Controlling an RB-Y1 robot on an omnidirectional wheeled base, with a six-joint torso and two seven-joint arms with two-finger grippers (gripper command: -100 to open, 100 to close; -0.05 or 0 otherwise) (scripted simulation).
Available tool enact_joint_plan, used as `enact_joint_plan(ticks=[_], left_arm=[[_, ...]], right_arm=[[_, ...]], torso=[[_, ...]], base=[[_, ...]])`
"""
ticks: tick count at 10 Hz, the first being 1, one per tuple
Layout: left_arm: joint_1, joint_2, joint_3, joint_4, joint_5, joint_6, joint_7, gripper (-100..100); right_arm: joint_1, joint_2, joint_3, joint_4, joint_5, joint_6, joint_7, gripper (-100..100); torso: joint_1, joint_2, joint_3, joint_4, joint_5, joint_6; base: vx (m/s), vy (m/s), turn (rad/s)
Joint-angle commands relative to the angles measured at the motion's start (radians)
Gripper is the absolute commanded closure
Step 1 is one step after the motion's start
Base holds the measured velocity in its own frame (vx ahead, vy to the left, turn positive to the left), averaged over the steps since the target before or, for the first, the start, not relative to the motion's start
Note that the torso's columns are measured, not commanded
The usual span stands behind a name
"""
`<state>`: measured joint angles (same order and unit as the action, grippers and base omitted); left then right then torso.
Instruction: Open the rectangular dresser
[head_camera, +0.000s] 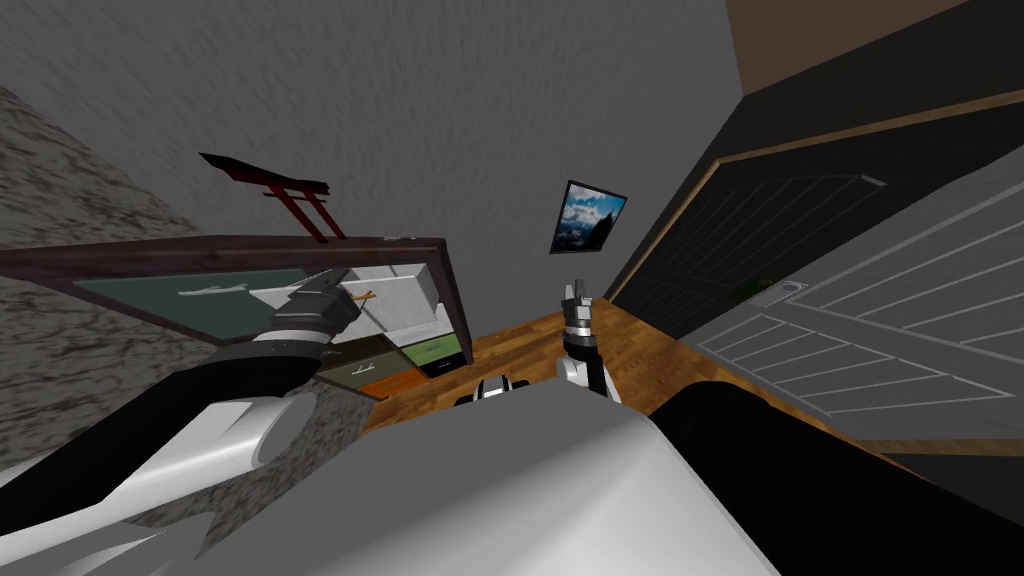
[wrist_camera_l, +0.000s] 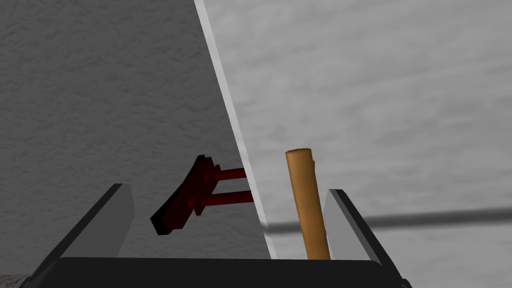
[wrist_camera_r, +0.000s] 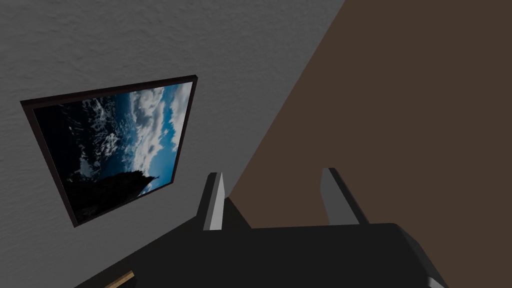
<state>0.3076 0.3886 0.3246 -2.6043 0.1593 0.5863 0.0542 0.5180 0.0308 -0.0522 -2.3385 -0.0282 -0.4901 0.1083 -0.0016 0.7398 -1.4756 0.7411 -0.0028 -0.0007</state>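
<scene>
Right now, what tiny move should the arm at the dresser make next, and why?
Probably shut the left gripper: its open fingers straddle the brown wooden handle on the pale grey drawer front, with the handle close to one finger and nothing gripped yet.

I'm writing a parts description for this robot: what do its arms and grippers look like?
The left gripper and right gripper each have two thin, light grey blade fingers on a dark box. The left arm is white with a black forearm; the right arm is grey and white with dark joints.
</scene>
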Motion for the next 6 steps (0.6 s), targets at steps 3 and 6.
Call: enact_joint_plan(ticks=[3, 6], left_arm=[[0.001, 0.0, 0.001, 0.001, 0.001, 0.008, 0.002, 0], [0.001, 0.0, 0.001, 0.002, 0.001, 0.009, 0.002, 0]], right_arm=[[0.0, 0.0, 0.0, 0.0, 0.0, 0.0, 0.0, 0], [0.0, 0.0, 0.0, 0.0, 0.0, 0.0, 0.0, 0]], torso=[[0.001, -0.001, 0.0, -0.002, 0.002, 0.001], [0.001, -0.001, 0.0, -0.003, 0.002, 0.001]], base=[[0.0, 0.0, 0.0], [0.0, 0.0, 0.0]])
